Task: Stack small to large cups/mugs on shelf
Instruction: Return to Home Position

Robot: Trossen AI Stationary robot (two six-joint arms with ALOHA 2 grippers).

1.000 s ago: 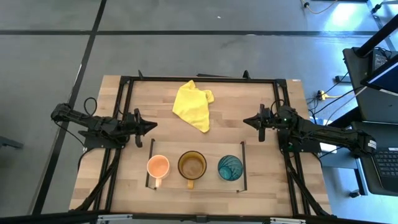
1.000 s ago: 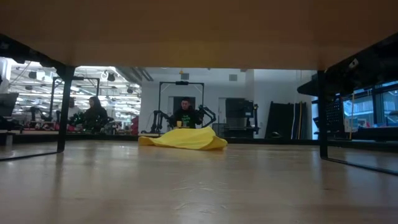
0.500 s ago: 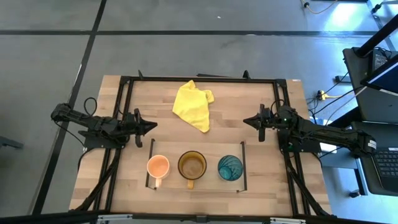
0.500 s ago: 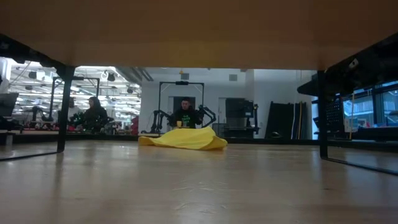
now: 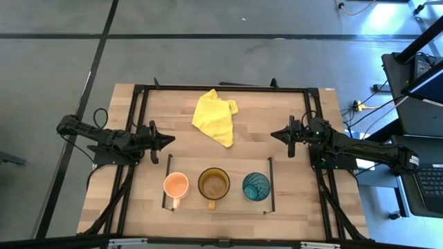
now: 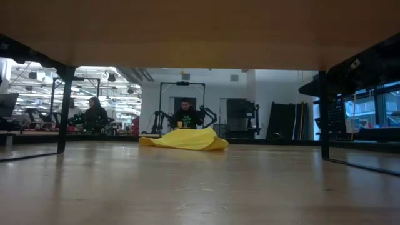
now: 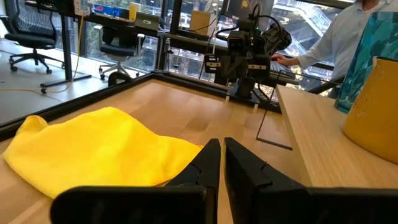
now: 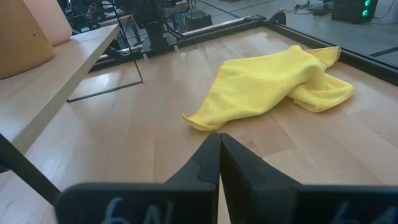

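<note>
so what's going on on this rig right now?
Nothing is being handled. The orange mug, brown mug and teal tumbler stand in a row on the shelf, in that order from left to right in the high view. The left pincer and right pincer are both shut and empty, off the shelf on either side. A yellow cloth lies on the table past the shelf.

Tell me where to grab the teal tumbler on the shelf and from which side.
Probably its rim, from straight above. The teal tumbler stands upright, mouth open, without a handle; the amber mug flanks one side, a black upright of the shelf the other. The right gripper is nearest.
</note>
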